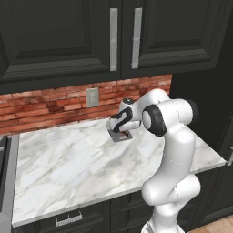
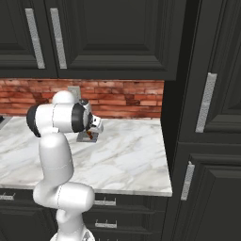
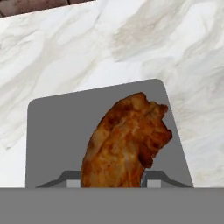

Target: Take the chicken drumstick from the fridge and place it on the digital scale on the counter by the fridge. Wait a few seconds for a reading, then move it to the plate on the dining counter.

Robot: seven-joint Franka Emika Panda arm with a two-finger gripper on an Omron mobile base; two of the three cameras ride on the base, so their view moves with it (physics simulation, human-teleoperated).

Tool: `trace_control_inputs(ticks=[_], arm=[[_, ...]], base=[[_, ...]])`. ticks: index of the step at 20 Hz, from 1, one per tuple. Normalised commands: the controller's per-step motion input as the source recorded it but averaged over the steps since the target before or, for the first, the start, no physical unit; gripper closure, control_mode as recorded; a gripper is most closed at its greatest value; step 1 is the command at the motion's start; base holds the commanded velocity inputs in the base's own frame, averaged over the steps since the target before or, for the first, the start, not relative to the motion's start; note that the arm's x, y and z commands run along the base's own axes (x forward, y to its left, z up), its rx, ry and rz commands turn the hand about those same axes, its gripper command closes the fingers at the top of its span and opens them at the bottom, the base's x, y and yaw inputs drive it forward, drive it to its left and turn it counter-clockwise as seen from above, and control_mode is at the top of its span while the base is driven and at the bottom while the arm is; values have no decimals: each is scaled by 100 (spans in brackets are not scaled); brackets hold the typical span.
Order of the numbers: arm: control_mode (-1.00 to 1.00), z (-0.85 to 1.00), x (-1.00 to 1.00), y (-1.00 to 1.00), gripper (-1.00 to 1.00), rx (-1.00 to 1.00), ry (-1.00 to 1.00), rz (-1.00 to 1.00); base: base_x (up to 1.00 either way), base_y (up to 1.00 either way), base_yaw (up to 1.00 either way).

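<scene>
Marble bench [image 1: 68, 159] under black cabinets, brick behind: digital scale [image 3: 57, 131] carrying the chicken drumstick [image 3: 124, 140], my fingers [image 3: 111, 179] either side of it low down, grasp or release I cannot tell.

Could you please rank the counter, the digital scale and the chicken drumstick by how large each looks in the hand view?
1. counter: largest, running past the picture's edges.
2. digital scale: smaller; its lower part is hidden.
3. chicken drumstick: smallest, though it sits nearer the camera, which enlarges it.
</scene>
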Motion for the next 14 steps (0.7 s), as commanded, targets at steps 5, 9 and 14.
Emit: trace_control_inputs(ticks=[5, 9, 14], arm=[[-100, -1, 0, 0, 100, 0, 0, 0], [-100, 19, -45, 0, 100, 0, -1, 0], [-100, 48, -100, -9, 100, 6, -13, 0]], base=[[0, 0, 0], [0, 0, 0], [0, 0, 0]])
